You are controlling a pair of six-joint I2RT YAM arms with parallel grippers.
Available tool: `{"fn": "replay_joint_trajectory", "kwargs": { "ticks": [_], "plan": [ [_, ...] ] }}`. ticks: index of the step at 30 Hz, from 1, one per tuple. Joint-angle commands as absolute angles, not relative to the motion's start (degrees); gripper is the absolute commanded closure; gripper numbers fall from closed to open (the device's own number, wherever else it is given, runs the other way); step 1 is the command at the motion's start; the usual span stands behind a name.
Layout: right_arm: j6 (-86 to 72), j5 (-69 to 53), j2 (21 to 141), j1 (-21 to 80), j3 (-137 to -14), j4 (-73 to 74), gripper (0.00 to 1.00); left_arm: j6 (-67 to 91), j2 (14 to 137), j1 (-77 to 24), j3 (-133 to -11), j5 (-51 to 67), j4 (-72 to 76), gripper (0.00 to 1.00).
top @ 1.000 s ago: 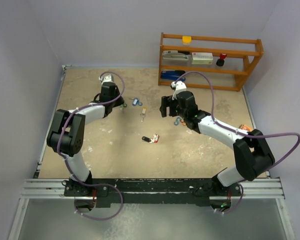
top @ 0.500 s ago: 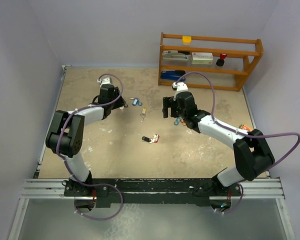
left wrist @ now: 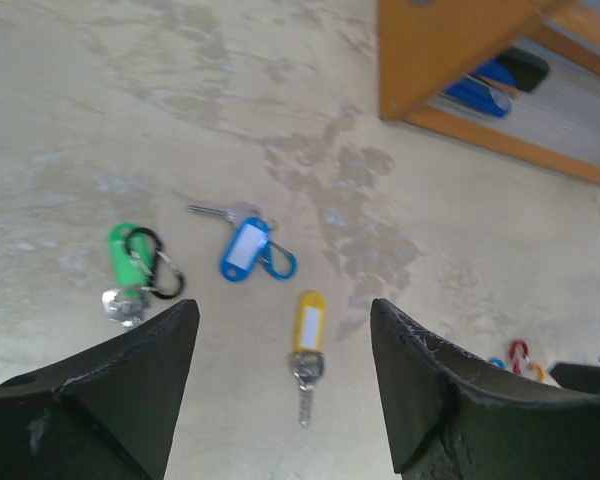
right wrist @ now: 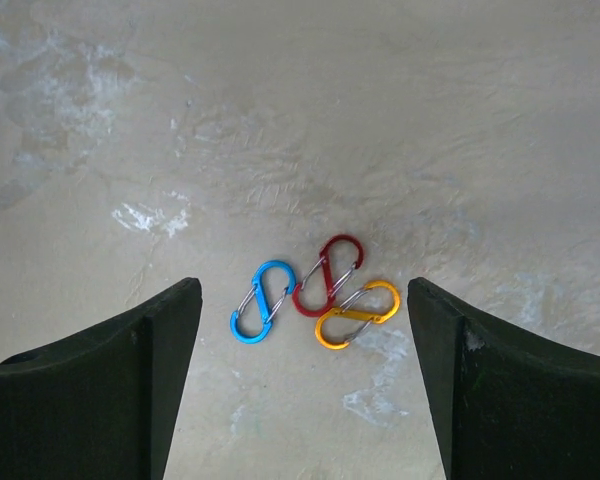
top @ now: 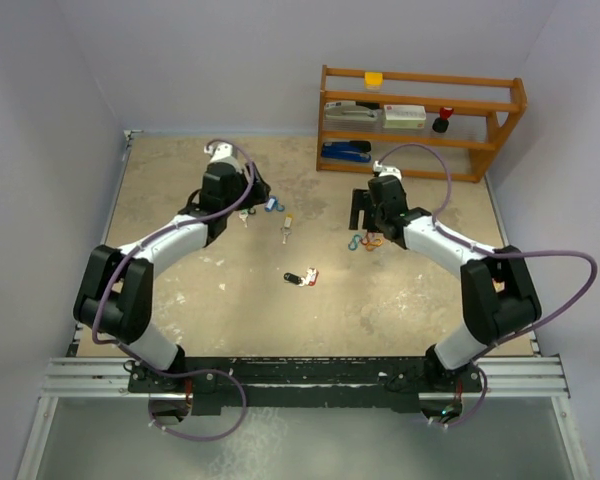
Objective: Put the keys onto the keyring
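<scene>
Both arms have moved above the table [top: 400,300]. The left tool [left wrist: 280,320] hangs with jaws apart above the yellow key [left wrist: 308,335], blue key [left wrist: 244,248] and green key [left wrist: 128,262]. The right tool [right wrist: 305,290], also apart and empty, hangs over three loose clip loops [right wrist: 325,274]. The black key [top: 293,278] and red key [top: 311,275] lie mid-table, well apart from both tools. Blue and green each touch a small loop; I cannot tell whether they are hooked on. Most of the job looks undone.
</scene>
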State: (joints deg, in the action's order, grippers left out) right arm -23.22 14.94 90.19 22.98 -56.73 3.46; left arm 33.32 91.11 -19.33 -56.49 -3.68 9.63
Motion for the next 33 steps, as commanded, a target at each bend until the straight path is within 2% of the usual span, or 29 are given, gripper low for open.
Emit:
{"fn": "replay_joint_trajectory", "kwargs": {
  "ticks": [1,9,12,33],
  "plan": [
    [-24.12,10.52,92.26,23.47,-59.22,5.97,0.16,31.36,90.46,-24.5,-59.72,-3.49,9.99,0.32],
    [-24.21,6.53,95.01,23.48,-59.71,6.42,0.25,31.85,91.41,-26.63,-60.66,-3.65,10.46,0.3],
    [-24.47,6.09,95.48,23.55,-59.11,6.39,0.27,32.05,91.2,-26.63,-60.52,-3.28,10.43,0.32],
    [-26.66,2.53,98.17,25.93,-56.92,4.63,0.34,31.59,90.92,-26.63,-60.38,-4.16,9.77,0.34]
  ]
}}
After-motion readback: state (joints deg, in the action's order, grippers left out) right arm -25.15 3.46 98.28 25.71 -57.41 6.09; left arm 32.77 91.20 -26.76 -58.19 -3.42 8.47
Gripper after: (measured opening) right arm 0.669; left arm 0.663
